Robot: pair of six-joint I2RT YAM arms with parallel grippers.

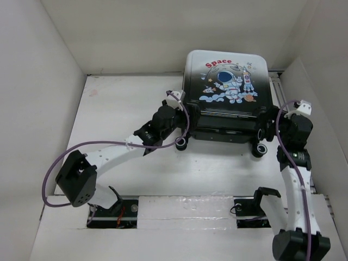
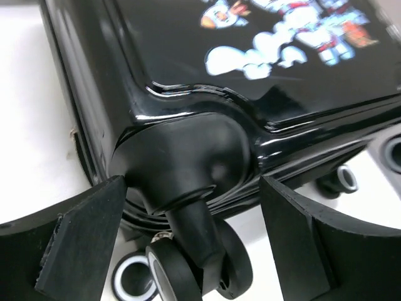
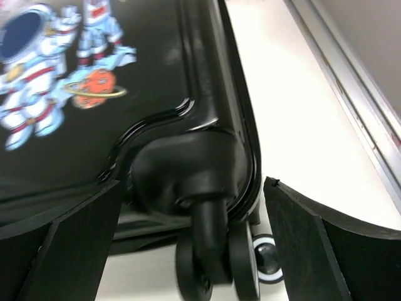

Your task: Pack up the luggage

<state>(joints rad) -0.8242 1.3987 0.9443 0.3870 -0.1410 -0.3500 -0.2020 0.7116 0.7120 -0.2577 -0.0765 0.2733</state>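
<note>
Since the luggage lies print-up and apparently closed at the upper centre of the top view, both arms flank its near corners. The left gripper and right gripper each gape around a caster housing, gripping nothing, probably to steady or shift it.

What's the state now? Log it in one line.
suitcase flat, print up | left gripper open, straddling left near caster | right gripper open, straddling right near caster
</note>
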